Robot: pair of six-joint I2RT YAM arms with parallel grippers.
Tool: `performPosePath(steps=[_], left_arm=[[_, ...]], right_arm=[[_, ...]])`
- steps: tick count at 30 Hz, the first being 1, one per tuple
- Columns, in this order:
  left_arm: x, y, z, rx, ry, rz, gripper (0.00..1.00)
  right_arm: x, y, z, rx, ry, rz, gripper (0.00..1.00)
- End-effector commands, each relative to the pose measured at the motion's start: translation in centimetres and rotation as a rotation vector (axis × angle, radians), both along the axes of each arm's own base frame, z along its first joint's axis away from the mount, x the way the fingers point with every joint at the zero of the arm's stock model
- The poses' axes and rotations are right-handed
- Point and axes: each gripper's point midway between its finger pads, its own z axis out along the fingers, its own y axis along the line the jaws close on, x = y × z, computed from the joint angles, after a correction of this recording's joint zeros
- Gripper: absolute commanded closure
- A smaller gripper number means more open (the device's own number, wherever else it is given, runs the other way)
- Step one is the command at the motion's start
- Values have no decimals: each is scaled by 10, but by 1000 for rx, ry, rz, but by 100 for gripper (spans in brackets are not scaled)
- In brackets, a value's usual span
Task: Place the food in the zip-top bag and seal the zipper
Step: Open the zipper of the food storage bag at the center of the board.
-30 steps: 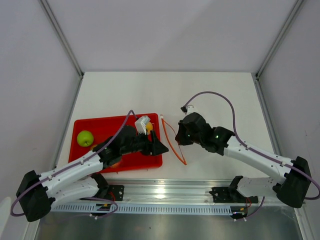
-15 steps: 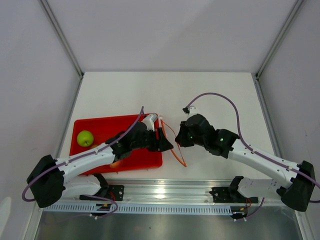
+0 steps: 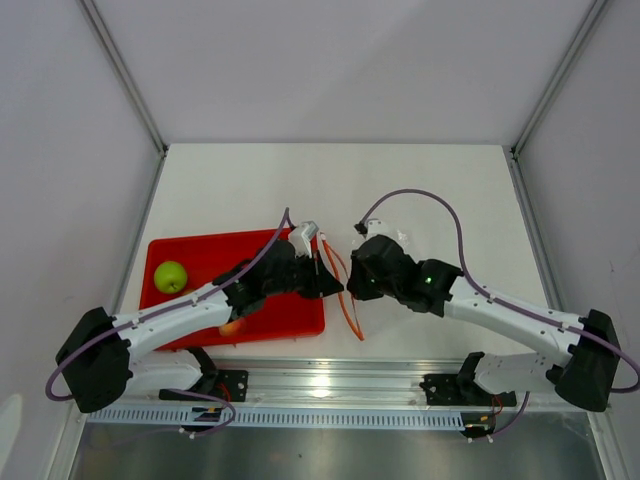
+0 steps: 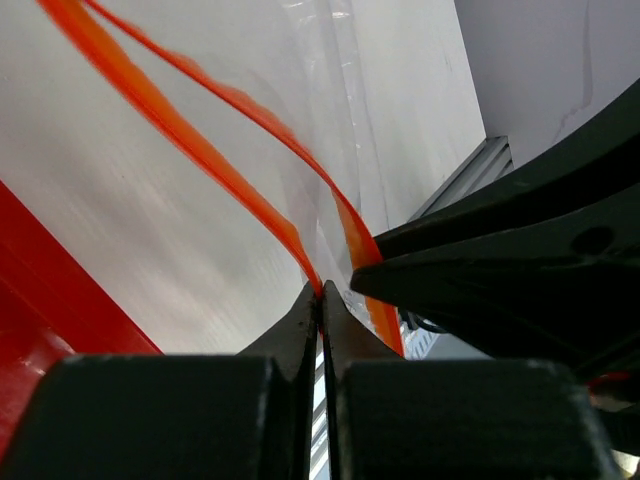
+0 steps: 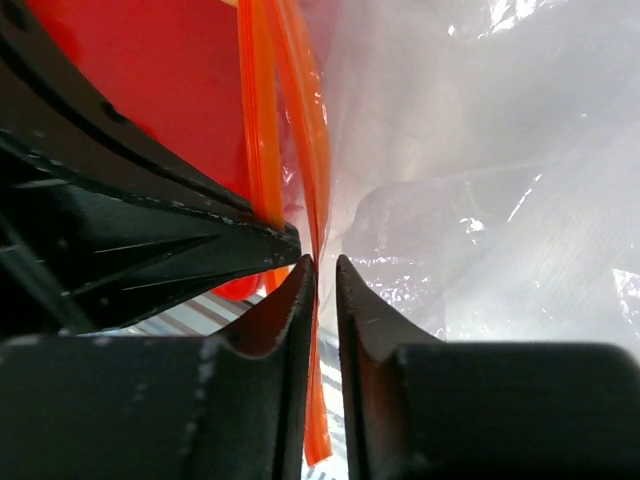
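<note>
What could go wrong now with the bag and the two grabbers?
1. The right gripper has its jaws slightly apart around the zipper, so the strip might slip out.
2. The left gripper, shut on the zipper, sits right beside it, so their fingers could bump.
3. The green apple lies in the red tray; sealing the zip-top bag now might leave it outside.

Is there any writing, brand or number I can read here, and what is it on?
None can be read.
The tray, apple and bag show no lettering.
Tiny tags near the front edge are too small to read.
</note>
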Motion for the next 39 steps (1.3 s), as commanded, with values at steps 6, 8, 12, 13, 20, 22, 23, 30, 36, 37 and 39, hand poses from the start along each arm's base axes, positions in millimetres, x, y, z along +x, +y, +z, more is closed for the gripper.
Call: performPosePath(steps=[6,8,12,13,20,22,23,30,36,37,39], left_arm=[[-3,-11,34,-84,-60,-34,99],[-5,-11,33,-84,-59,-38,99],[-9,-9,29,-83,-52,-41,99],[-9,-8,29,-83,-55,-40,100],[-7,0,20,-35,-65,-20,94],[-6,4,19,-16,-82,-13,87],[-6,6,18,-5,-92,-14,86],[-10,28,3,63,-110,21,96],[-16,38,-8,68,-103,37,98],[-15,39,-6,67,-109,44,96],[-10,44,-4,84,-133,75,85]], right_arm=[[10,-7,-5,-203,-68,-93,71],[14,-9,-8,-244,-82,-116,68],[17,-19,-13,-326,-104,-154,74],[17,-20,-13,-335,-110,-158,80],[21,-35,-4,-339,-157,-208,100],[22,-41,-4,-351,-169,-229,100],[22,-42,-1,-341,-177,-231,100],[21,-55,20,-265,-247,-232,100],[21,-64,25,-284,-271,-219,100],[20,-65,25,-289,-270,-217,100],[19,-67,24,-295,-267,-210,100]])
